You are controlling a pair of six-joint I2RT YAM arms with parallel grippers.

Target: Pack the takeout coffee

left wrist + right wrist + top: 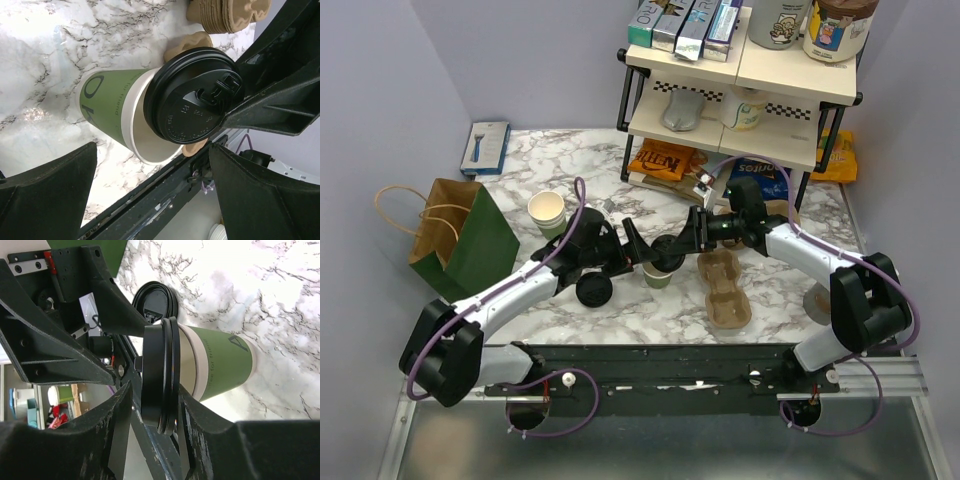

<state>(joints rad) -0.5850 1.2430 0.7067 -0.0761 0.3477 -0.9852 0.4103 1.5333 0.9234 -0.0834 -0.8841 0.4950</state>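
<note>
Cup: the green paper cup [658, 277] stands upright in the middle of the table, between the two arms. Its rim and inside are cream white.
Lid: the black lid [192, 95] is round, shiny plastic. It sits crooked on the cup's rim and covers only part of the top, so some of the cream inside shows under it.
Writing on the cup: big dark shapes, one like an O, and a thin line of small dark words (too small to read for sure).
Writing on the lid: tiny raised marks that cannot be read.
Right hand: the right gripper [155, 390] has one finger on each side of the lid. A small gap shows beside one finger, so it is loose and not pinching.
Left hand: the left gripper [152, 155] is spread wide, with the cup in front of it, and holds nothing.
Spare lid: a second lid [593, 290], black too, lies flat on the table near the left gripper.
Spare cup: a second cup [547, 212] stands farther back on the left, its top open and cream inside.
Bag: a green paper bag [470, 240] with thin tan handles is at the left side.
Carriers: brown cup carriers [725, 290], bumpy and stacked, lie just right of the cup.
Table: the table [650, 160] looks like white and grey marble.
</note>
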